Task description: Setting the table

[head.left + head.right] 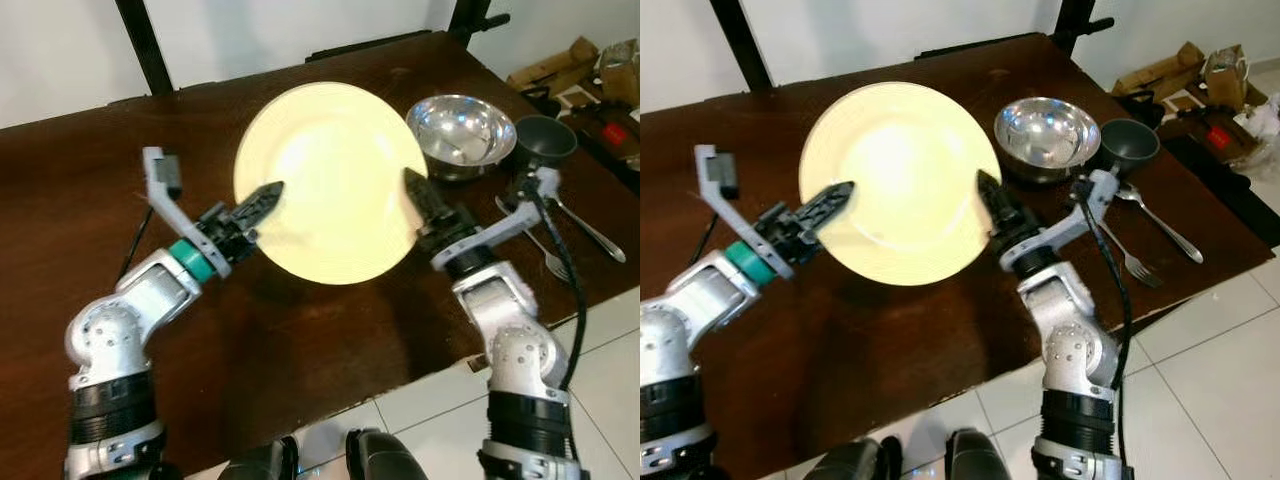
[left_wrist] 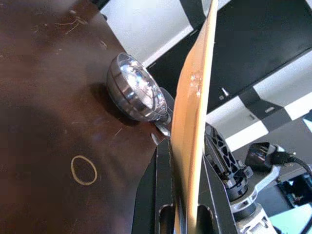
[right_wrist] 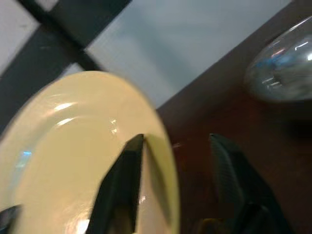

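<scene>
plate: pale yellow plate (image 1: 335, 180), round, held up between both grippers above the dark wood counter (image 1: 300, 340); its shadow falls on the counter below
left gripper: left gripper (image 1: 262, 203) clamped on the plate's left rim; wrist view shows the rim edge-on with one black finger (image 2: 161, 195) on each face, pinched tight
right gripper: right gripper (image 1: 418, 192) at the plate's right rim; wrist view shows one finger (image 3: 122, 185) over the plate's face and the other finger outside the rim, a clear gap between them, rim sits in that gap; fingers spread fairly wide, not squeezed on it
bowl: shiny steel bowl (image 1: 461, 135) on the counter, just beyond the right gripper, close to the plate's right edge; nearest obstacle on that side
cup: small dark grey cup (image 1: 545, 140) beside the bowl, on its far side from the plate, near the right arm's wrist camera
cutlery: fork (image 1: 1130, 262) and spoon (image 1: 1160, 228) lying on the counter outboard of the right gripper, near the counter's edge, partly behind the right arm's cable
rubber band: small loop, rubber band (image 2: 84, 170) flat on the counter, under the plate as seen past the left gripper
counter edge: white tiled floor (image 1: 600, 370) on the right arm's side
clutter: cardboard and bags (image 1: 590, 65) on the floor past the counter's far right corner, well apart from both grippers
background: white wall and black frame legs (image 1: 145, 45) behind the counter
</scene>
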Controlling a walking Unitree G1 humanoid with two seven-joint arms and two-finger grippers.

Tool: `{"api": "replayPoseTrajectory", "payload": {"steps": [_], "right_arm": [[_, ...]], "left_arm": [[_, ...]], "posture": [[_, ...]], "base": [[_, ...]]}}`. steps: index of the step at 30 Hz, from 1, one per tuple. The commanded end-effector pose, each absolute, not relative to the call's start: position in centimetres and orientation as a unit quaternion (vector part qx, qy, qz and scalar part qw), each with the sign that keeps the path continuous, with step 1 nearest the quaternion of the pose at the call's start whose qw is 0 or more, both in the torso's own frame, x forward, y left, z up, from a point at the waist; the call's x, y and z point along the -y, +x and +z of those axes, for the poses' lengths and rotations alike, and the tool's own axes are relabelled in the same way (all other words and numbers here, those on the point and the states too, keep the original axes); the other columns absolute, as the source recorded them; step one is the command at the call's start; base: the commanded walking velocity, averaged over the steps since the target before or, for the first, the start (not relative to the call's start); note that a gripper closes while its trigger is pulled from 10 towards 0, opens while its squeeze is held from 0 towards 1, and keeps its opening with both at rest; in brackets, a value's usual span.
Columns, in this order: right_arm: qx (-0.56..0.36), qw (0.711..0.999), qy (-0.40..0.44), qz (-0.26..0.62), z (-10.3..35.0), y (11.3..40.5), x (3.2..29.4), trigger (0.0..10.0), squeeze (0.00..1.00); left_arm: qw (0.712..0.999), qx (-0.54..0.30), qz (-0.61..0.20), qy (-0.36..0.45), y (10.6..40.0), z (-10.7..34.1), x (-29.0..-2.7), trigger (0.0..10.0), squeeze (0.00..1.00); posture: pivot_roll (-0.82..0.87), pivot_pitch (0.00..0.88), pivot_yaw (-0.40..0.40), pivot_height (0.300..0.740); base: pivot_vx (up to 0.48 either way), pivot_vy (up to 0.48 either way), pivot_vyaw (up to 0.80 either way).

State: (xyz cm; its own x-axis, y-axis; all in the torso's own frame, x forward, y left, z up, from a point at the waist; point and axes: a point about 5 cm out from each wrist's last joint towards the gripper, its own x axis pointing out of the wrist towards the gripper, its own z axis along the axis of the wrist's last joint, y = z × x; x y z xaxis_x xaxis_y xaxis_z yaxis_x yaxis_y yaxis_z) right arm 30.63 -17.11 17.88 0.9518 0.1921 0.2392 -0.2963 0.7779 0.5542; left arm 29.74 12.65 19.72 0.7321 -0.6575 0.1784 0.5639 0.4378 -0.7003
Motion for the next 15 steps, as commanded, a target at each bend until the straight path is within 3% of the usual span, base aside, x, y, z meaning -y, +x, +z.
{"api": "replayPoseTrajectory", "payload": {"steps": [1, 2, 3, 4, 6, 9, 15], "right_arm": [[0.081, 0.954, 0.278, 0.082, 17.3, 30.4, 18.2, 10.0, 1.0], [0.081, 0.954, 0.278, 0.082, 17.3, 30.4, 18.2, 10.0, 1.0], [0.094, 0.972, 0.211, 0.033, 17.4, 30.1, 19.3, 10.0, 1.0], [0.108, 0.984, 0.14, -0.013, 17.7, 29.0, 20.9, 10.0, 0.0], [0.108, 0.984, 0.14, -0.013, 17.7, 29.0, 20.9, 10.0, 0.0], [0.118, 0.989, 0.068, -0.056, 17.8, 26.9, 22.9, 10.0, 0.0], [0.105, 0.988, 0.075, -0.079, 16.8, 25.0, 24.9, 10.0, 0.0]], "left_arm": [[0.849, -0.044, -0.359, -0.385, 30.0, 20.2, -12.7, 10.0, 0.0], [0.849, -0.044, -0.359, -0.385, 30.0, 20.2, -12.7, 10.0, 0.0], [0.858, -0.034, -0.344, -0.381, 30.5, 20.4, -12.8, 10.0, 0.0], [0.868, -0.015, -0.32, -0.38, 31.2, 21.0, -13.5, 10.0, 0.0], [0.868, -0.015, -0.32, -0.38, 31.2, 21.0, -13.5, 10.0, 0.0], [0.878, 0.015, -0.287, -0.383, 32.1, 22.1, -15.0, 10.0, 0.0], [0.879, 0.032, -0.28, -0.386, 32.4, 22.8, -16.1, 10.0, 0.0]], "posture": [[-0.09, 0.039, 0.069, 0.74], [-0.09, 0.039, 0.069, 0.74], [-0.09, 0.037, 0.071, 0.74], [-0.11, 0.035, 0.075, 0.74], [-0.11, 0.035, 0.075, 0.74], [-0.13, 0.036, 0.079, 0.74], [-0.14, 0.033, 0.081, 0.74]], "base": [[0.0, 0.0, 0.0], [0.0, 0.0, 0.0], [0.0, 0.0, 0.0], [0.0, 0.0, 0.0], [0.0, 0.0, 0.0], [0.0, 0.0, 0.0], [0.0, 0.0, 0.0]]}}
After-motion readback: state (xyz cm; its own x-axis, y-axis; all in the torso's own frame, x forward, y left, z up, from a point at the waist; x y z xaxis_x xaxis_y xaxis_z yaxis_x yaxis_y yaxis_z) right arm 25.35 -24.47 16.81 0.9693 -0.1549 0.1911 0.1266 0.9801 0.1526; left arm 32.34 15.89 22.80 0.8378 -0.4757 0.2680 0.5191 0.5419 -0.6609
